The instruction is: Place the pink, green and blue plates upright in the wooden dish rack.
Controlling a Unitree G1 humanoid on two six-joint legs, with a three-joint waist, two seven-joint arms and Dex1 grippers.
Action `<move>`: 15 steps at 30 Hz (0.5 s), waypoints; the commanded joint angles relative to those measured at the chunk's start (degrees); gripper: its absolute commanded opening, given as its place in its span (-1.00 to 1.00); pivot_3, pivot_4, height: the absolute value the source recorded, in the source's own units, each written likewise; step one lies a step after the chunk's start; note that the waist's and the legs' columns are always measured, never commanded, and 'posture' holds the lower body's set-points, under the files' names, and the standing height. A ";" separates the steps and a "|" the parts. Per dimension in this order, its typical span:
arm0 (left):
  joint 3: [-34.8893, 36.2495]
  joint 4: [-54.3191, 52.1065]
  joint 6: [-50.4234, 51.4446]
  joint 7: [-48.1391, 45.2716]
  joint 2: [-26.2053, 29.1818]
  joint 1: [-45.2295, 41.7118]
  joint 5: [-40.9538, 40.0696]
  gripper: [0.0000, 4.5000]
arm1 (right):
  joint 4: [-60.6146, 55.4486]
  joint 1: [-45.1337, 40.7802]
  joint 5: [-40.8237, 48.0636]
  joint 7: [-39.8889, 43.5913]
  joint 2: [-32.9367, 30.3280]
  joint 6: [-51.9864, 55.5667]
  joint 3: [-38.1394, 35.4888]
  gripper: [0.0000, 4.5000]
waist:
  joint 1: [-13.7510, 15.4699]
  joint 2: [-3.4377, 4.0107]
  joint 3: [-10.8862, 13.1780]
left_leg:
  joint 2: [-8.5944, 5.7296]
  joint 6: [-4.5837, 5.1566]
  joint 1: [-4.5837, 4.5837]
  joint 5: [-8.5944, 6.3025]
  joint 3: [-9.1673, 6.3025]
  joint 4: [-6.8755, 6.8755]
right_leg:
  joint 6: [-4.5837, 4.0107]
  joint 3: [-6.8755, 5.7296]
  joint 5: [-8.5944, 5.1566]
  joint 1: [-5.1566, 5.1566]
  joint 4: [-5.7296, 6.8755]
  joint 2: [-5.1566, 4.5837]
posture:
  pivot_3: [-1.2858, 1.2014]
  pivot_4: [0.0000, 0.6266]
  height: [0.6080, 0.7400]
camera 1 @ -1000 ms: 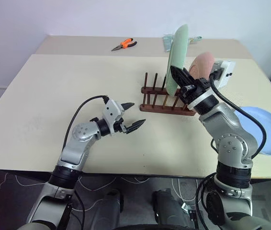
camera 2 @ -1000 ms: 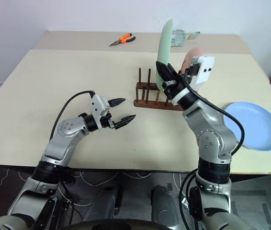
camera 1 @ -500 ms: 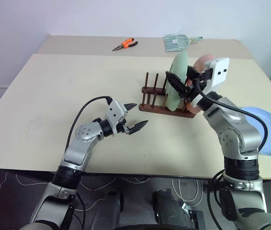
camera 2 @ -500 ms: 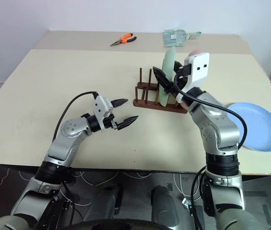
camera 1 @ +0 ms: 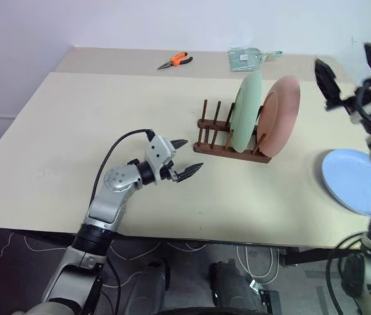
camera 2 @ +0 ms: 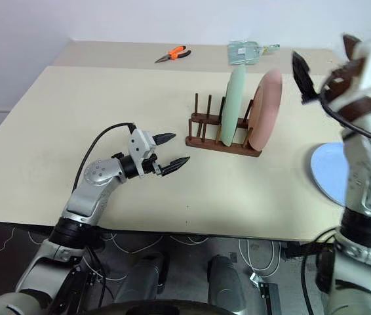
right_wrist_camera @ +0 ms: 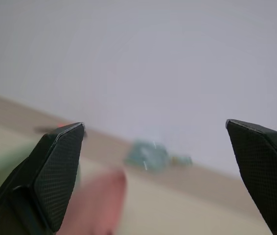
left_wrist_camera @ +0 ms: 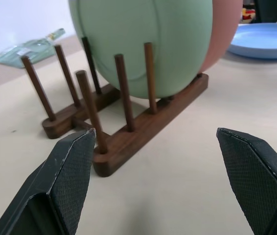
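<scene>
Since a second ago the right gripper has let go of the green plate and swung away to the right and up, its jaws now spread wide and empty above the surface. From the left: the left gripper hovers just over the surface, jaws open and holding nothing, pointing toward the wooden dish rack. Orange pliers lie near the far edge, a clear packet further along. In the rack the green plate stands upright between the pegs, with the pink plate upright just beside it at the rack's right end. The blue plate lies flat near the right edge, well apart from the rack.
</scene>
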 commanded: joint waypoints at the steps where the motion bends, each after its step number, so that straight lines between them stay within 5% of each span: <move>1: -1.23 0.05 -2.36 -1.73 -0.32 -1.34 0.60 0.81 | -2.36 8.63 -4.31 1.80 -3.65 1.71 0.36 0.98 | -0.14 0.02 -0.01 | 0.00 0.00 0.00 0.00 0.01 0.01 | 0.00 0.00 0.00 0.00 0.02 0.00 | 0.03 -0.52 1.00; 9: -1.53 2.11 -3.35 -3.34 -1.12 -3.33 0.60 0.81 | 0.18 22.55 -11.89 -1.09 -2.78 7.88 5.79 0.98 | -0.15 0.10 -0.02 | 0.06 0.00 0.09 0.00 0.20 0.11 | -0.15 0.10 -0.09 0.05 0.04 0.01 | 0.03 -0.52 1.00; 12: -1.28 2.46 -3.30 -3.70 -1.38 -3.74 0.02 0.81 | 2.13 23.41 -12.93 -2.57 -1.70 12.22 6.81 0.62 | -0.02 0.09 -0.02 | 0.03 0.01 0.08 -0.01 0.20 0.18 | -0.15 0.10 -0.10 0.09 0.01 -0.01 | 0.03 -0.52 1.00; 15: -1.27 2.59 -3.47 -3.71 -1.60 -3.84 0.05 0.81 | 3.60 23.09 -13.75 -3.18 -1.34 13.25 7.27 -0.03 | -0.10 0.10 -0.02 | 0.04 0.01 0.07 -0.01 0.20 0.18 | -0.15 0.10 -0.10 0.08 0.02 -0.01 | 0.03 -0.52 1.00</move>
